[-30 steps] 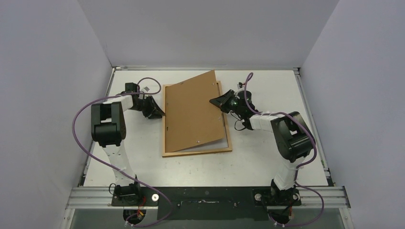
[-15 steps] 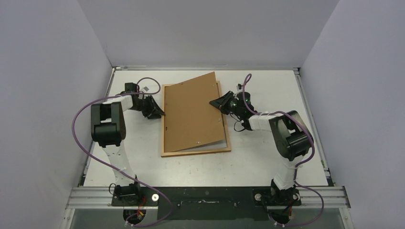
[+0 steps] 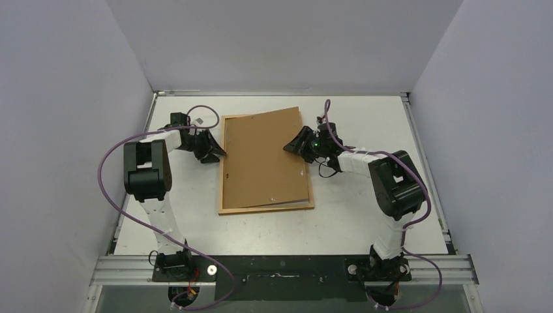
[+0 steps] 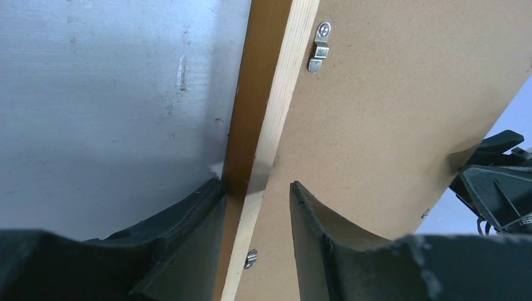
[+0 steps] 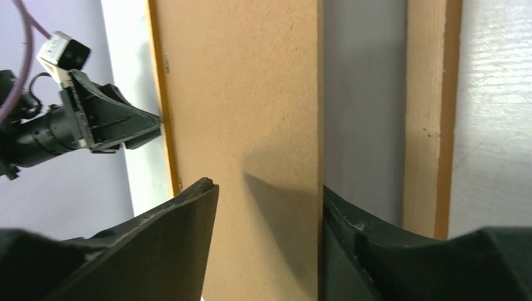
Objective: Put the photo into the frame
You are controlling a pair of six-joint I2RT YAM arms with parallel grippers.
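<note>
The frame [image 3: 261, 209] lies flat mid-table [image 3: 365, 215]. A brown panel [image 3: 264, 160] sits on it askew, its far right corner over the top rail. The left gripper [image 3: 220, 154] stands part open astride the left rail, clamping nothing. The right gripper [image 3: 289, 146], part open, straddles the panel's right edge without pinching it. Whether the photo lies beneath, I cannot tell.

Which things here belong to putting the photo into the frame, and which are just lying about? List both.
Part of the job: frame; backing panel, lying askew on it; left gripper at the frame's left rail; right gripper at the panel's right edge. The photo is not in view.

Just there: table; enclosure walls.
</note>
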